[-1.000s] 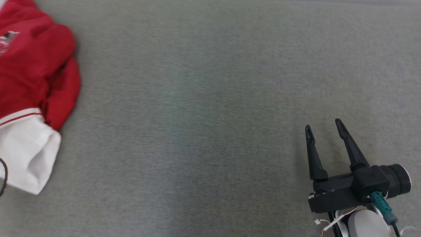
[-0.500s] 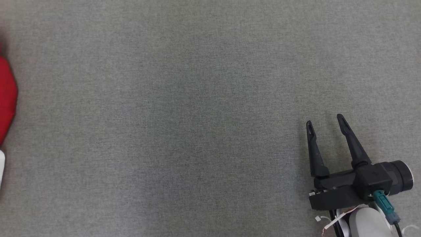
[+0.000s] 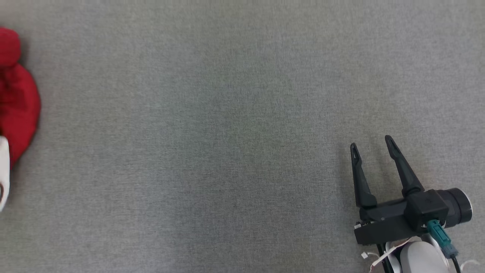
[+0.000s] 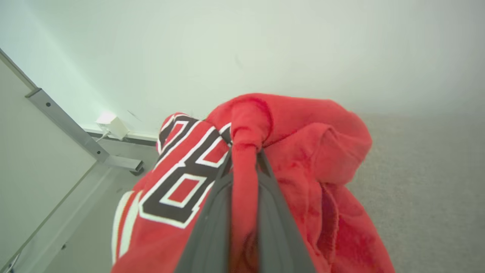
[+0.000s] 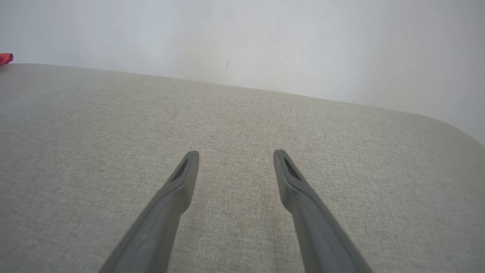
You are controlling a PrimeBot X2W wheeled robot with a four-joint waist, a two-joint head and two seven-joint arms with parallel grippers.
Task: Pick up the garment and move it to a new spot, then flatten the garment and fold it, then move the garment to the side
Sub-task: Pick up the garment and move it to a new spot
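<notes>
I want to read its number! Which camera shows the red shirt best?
The left wrist view: the red fabric jersey with black-and-white numbers sits big in the middle, pinched in the left end effector. The head view catches its red-and-white edge at the left border; the right wrist view, a tiny red scrap far left.

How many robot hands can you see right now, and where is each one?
2. The right hand is open at the head view's lower right, over the grey surface. The left hand, in its wrist view, is shut on a fold of the red garment.
</notes>
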